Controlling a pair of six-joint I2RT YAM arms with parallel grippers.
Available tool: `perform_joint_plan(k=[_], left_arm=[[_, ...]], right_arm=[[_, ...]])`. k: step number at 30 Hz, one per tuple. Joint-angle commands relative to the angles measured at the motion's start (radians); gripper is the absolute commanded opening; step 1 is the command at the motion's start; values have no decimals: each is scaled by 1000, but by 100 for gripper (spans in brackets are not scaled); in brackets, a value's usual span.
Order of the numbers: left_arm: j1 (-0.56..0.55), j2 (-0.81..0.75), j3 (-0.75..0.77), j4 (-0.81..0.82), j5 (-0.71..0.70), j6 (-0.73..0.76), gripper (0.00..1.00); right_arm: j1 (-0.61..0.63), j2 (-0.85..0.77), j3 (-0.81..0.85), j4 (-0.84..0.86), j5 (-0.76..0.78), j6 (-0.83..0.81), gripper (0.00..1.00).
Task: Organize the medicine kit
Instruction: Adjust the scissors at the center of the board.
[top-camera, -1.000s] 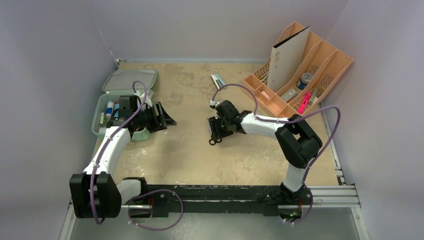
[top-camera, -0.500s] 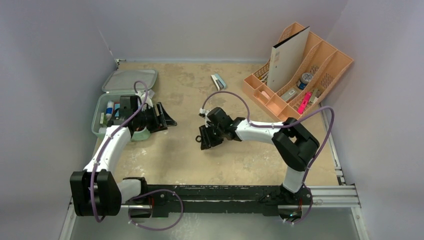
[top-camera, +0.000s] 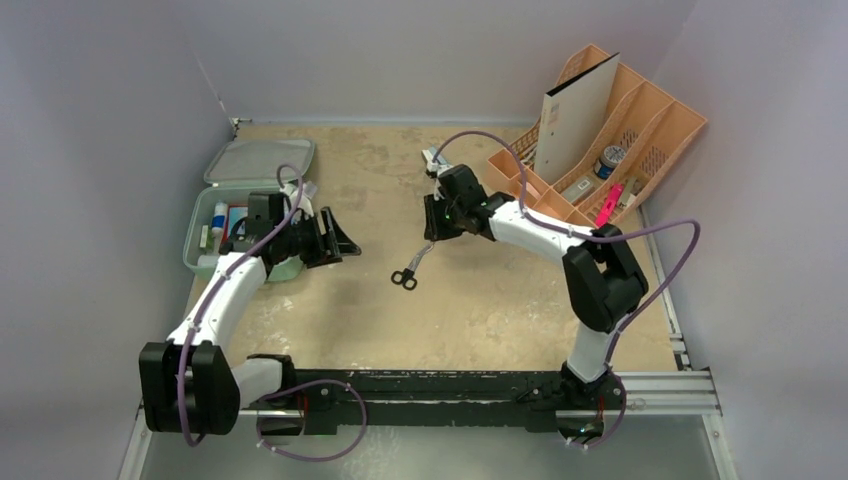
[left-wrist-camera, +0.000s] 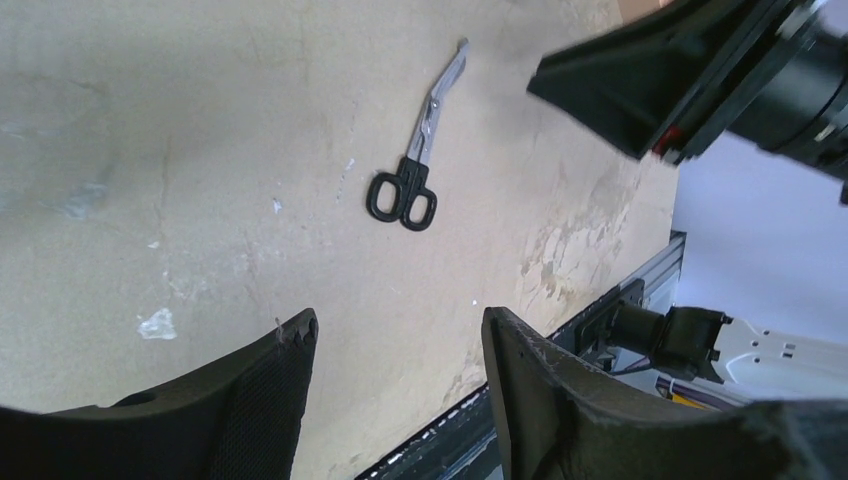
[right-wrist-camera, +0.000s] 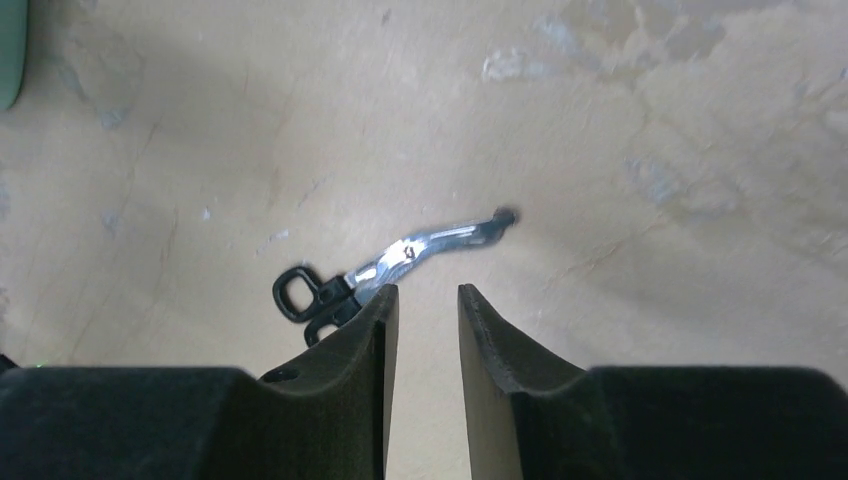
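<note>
— Right hand (right-wrist-camera: 422, 295)?
— Fingers a little apart, holding nothing, near the scissors (top-camera: 406, 277) lying on the desk (top-camera: 500, 300).
— Left hand (left-wrist-camera: 400, 325)?
— Spread wide, empty, just right of the medicine kit (top-camera: 255, 160), which sits open at far left.

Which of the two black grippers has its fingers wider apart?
The left gripper: its fingers stand far apart, while the right gripper leaves only a narrow slit.

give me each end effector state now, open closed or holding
left end effector: open, holding nothing
right end effector: open by a narrow gap, empty; the scissors lie loose on the table
</note>
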Motion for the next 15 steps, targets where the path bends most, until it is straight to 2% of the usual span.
perform_joint_plan(k=[1, 7, 15], left_arm=[[-57, -4, -21, 44, -21, -38, 59], [-132, 21, -25, 84, -78, -72, 58], [-165, 61, -37, 138, -94, -95, 56]], right_arm=[[-4, 67, 99, -42, 52, -65, 30], [-15, 149, 179, -67, 72, -83, 25], [-15, 209, 230, -108, 81, -106, 16]])
